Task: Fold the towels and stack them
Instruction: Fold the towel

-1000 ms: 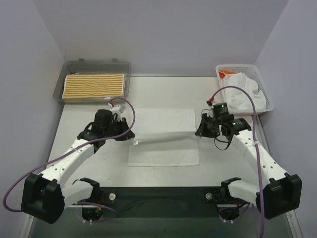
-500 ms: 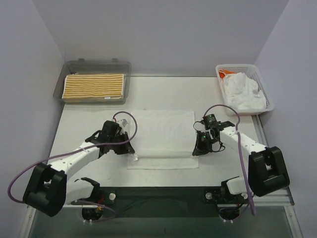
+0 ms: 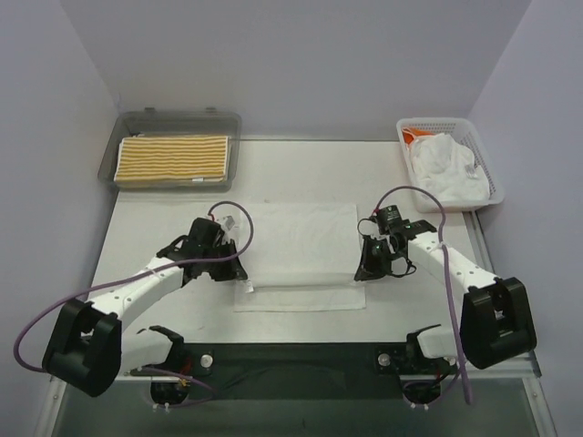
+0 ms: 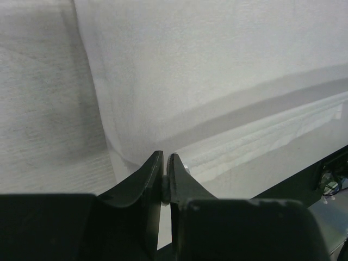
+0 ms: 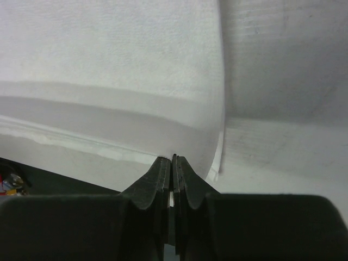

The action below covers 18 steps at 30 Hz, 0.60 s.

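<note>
- Shows the white towel [image 3: 301, 241] lying flat in the middle of the surface [image 3: 301, 173], folded over on itself, with a strip of the lower layer showing along the near side.
- Grips the near-left corner of the top layer in the left pincer [image 3: 242, 273], low against the cloth.
- Presents, in the left wrist view, the fingers [image 4: 144, 176] drawn almost fully together, with a thin sliver of white cloth caught in the narrow slit between them and the fold running away to the right.
- Grips the near-right corner of the same top layer in the right pincer [image 3: 361, 273], level with the left one across the towel.
- Presents, in the right wrist view, the fingers [image 5: 155, 182] pressed tight together, with the towel's edge meeting their tips and a small flap of hem just to the right.
- Holds the yellow-and-white striped towel [image 3: 173, 159] folded flat in the clear grey tray [image 3: 178, 118] at the far left corner, well apart from both pincers.
- Holds crumpled white towels [image 3: 444, 168] heaped in the white mesh basket [image 3: 437, 124] at the far right, with a bit of something orange [image 3: 414, 135] at its far-left corner.
</note>
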### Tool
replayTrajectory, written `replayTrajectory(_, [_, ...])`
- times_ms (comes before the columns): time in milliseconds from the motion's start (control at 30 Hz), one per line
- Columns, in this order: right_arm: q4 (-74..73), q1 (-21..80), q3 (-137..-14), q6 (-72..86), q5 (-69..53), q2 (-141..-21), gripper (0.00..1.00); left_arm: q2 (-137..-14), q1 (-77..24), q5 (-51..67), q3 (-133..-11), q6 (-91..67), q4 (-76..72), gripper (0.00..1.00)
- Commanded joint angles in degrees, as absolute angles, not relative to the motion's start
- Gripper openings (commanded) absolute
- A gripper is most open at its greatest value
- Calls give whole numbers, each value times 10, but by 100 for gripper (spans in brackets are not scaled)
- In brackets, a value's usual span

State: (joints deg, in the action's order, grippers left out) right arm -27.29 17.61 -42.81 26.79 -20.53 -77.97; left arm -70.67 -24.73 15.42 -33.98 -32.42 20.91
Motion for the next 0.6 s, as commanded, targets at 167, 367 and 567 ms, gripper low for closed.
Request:
replayTrajectory(167, [-405, 158, -485, 247, -98, -682, 0, -609, -235, 35, -386, -295, 344, 0])
replayTrajectory(367, [-432, 164, -476, 258, -102, -663, 0, -589, -236, 64, -363, -309, 354, 0])
replayTrajectory(567, [-426, 171, -429, 272, -89, -683, 0, -600, -250, 72, -328, -330, 353, 0])
